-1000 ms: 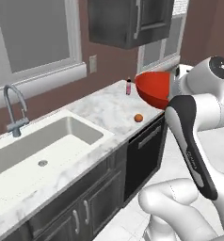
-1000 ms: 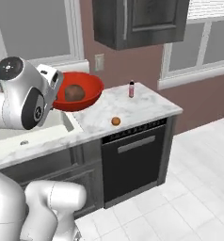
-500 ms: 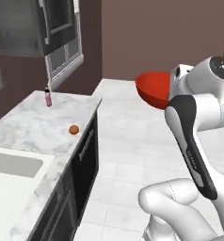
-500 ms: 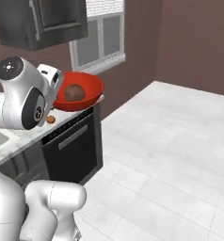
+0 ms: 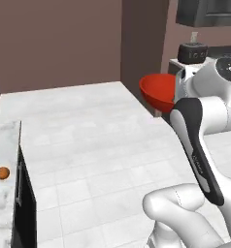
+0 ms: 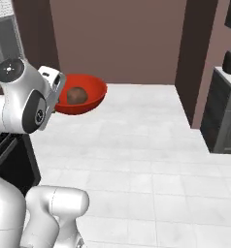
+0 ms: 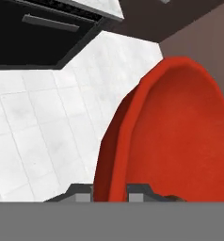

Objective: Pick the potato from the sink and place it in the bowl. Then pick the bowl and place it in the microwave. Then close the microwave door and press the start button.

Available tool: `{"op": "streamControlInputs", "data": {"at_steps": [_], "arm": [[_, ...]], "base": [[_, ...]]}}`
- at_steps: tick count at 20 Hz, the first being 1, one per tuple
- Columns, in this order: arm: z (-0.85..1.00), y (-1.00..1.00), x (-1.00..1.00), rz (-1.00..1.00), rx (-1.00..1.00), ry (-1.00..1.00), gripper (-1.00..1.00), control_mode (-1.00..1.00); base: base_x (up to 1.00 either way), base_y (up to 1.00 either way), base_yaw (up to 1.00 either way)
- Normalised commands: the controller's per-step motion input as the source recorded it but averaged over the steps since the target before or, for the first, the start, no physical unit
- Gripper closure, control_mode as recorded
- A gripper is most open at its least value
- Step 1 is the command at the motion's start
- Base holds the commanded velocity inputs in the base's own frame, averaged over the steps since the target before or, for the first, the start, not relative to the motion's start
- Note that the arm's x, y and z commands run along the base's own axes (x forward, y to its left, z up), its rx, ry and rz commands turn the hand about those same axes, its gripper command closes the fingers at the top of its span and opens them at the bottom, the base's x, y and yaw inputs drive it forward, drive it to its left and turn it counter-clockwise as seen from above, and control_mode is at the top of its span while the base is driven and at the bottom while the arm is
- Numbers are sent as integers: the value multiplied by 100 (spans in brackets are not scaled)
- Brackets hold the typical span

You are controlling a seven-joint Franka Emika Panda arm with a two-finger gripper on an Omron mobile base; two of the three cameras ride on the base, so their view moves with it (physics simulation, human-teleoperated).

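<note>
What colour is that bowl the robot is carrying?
Glossy red; the bowl shows best in the right base view.

white tiled floor (image 5: 88, 145) across the open middle, brown wall (image 5: 59, 43) at far side, marble counter (image 5: 1, 193) at near left, small orange round item (image 5: 2, 173) on it, black appliance front (image 5: 24, 203) below counter edge, dark toaster (image 5: 192, 52) on far right counter, dark cabinet (image 6: 223, 116) at right

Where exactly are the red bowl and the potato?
bowl (image 6: 95, 91): right base view, on its inner wall near the rim.
potato (image 6: 75, 95): right base view, on its rounded top, inside the bowl.
</note>
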Motion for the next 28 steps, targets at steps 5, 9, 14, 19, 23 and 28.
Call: {"op": "streamControlInputs", "data": {"at_steps": [5,9,14,19,23,28], "arm": [[0,0,0,0,0,0,100,100],[0,0,0,0,0,0,100,100],[0,0,0,0,0,0,100,100],[0,0,0,0,0,0,100,100],[0,0,0,0,0,0,100,100],[0,0,0,0,0,0,100,100]], "base": [[0,-16,-80],[0,-22,-79],[0,-31,-79],[26,-38,-73],[90,-20,-53],[100,-4,-29]]}}
